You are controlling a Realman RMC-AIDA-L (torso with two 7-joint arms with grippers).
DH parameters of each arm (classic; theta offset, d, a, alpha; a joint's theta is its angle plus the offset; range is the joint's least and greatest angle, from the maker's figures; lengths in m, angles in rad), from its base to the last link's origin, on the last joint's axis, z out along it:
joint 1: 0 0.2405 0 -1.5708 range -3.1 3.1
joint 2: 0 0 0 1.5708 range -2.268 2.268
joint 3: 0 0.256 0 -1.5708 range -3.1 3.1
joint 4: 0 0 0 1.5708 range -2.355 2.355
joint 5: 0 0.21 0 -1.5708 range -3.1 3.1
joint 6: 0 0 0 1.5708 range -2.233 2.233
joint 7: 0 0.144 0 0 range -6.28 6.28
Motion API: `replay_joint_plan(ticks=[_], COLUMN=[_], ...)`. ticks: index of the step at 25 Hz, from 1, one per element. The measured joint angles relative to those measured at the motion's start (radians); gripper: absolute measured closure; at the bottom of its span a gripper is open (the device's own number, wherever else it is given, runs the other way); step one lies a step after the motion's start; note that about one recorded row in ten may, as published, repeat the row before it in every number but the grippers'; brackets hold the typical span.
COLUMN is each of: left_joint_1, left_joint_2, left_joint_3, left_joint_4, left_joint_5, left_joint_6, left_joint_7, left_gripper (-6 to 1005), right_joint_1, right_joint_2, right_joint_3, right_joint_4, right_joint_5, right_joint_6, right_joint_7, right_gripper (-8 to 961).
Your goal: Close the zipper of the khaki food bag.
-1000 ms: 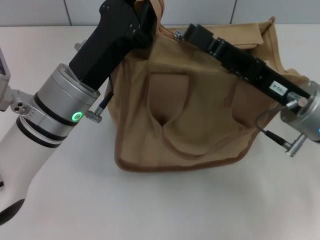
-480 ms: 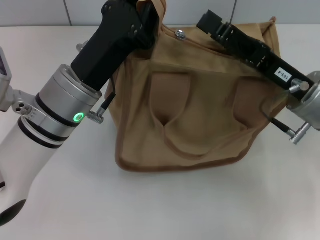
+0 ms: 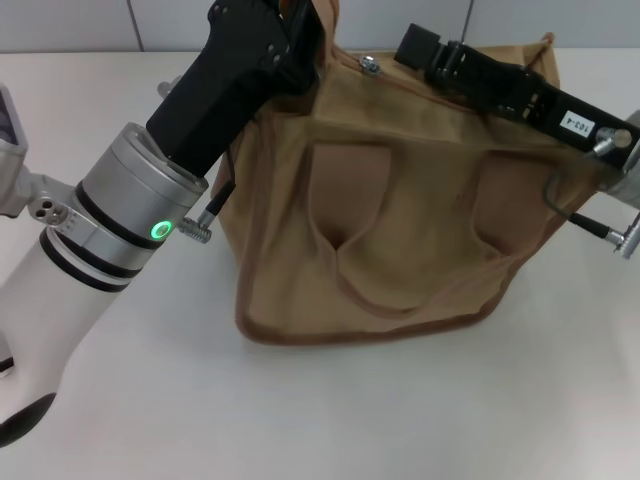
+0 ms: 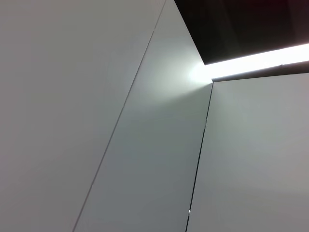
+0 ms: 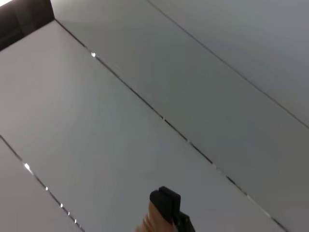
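Note:
The khaki food bag (image 3: 400, 230) stands on the white table in the head view, front pocket and one brown strap facing me. My left gripper (image 3: 303, 22) is at the bag's upper left end, shut on a tan fold of the bag that sticks up past it. The zipper's silver pull tab (image 3: 368, 65) shows at the left end of the bag's top; the rest of the zip line runs right from it along the top. My right gripper (image 3: 412, 45) lies over the bag's top, just right of the tab and apart from it.
The white table (image 3: 150, 400) spreads before and left of the bag. A grey panelled wall (image 3: 70, 25) runs along the back. Both wrist views show grey wall panels (image 4: 145, 145), dark ceiling and a bright light, with a black finger tip (image 5: 166, 203) low in the right one.
My right gripper has drawn back to the right, away from the pull tab. The bag's top and the tab have shifted slightly right. The left arm has barely moved.

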Motion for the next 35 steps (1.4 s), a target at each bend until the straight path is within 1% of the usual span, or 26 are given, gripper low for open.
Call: replay_joint_plan(ticks=[1,8,11,15,18,25,32,35], left_joint_1=[-0.003,-0.019,-0.02,-0.02,-0.02,-0.021,-0.021,-0.02], left_joint_2=[0.0,0.0,0.0,0.0,0.0,0.0,0.0,0.0], left_joint_3=[0.0,0.0,0.0,-0.004,-0.01,-0.013,-0.014,-0.014], left_joint_4=[0.0,-0.001,-0.002,-0.001,0.004,0.008,0.002,-0.006], left_joint_5=[0.0,0.0,0.0,0.0,-0.001,-0.001,-0.001,0.0], left_joint_6=[-0.001,-0.004,-0.005,-0.005,-0.005,-0.017,-0.028,-0.024], left_joint_7=[-0.002,-0.005,-0.002,0.0,0.0,0.002,0.002,0.002], left_gripper=[932,929,928,926,925,922,919,918], right_joint_1=[0.0,0.05,0.054,0.021,-0.01,-0.061,-0.067,-0.06], right_joint_2=[0.0,0.0,0.0,0.002,0.002,0.002,0.002,0.002], right_joint_3=[0.0,-0.094,-0.106,-0.107,-0.109,-0.109,-0.115,-0.152], right_joint_4=[0.0,-0.057,-0.059,-0.063,-0.072,-0.085,-0.08,-0.078], right_joint_5=[0.0,0.0,0.009,0.073,0.107,0.114,0.11,0.112], right_joint_6=[0.0,-0.004,-0.053,-0.145,-0.18,-0.187,-0.168,-0.162], right_joint_7=[0.0,0.071,0.076,0.054,0.049,0.029,0.025,0.025], right_gripper=[143,143,143,143,143,143,143,144])
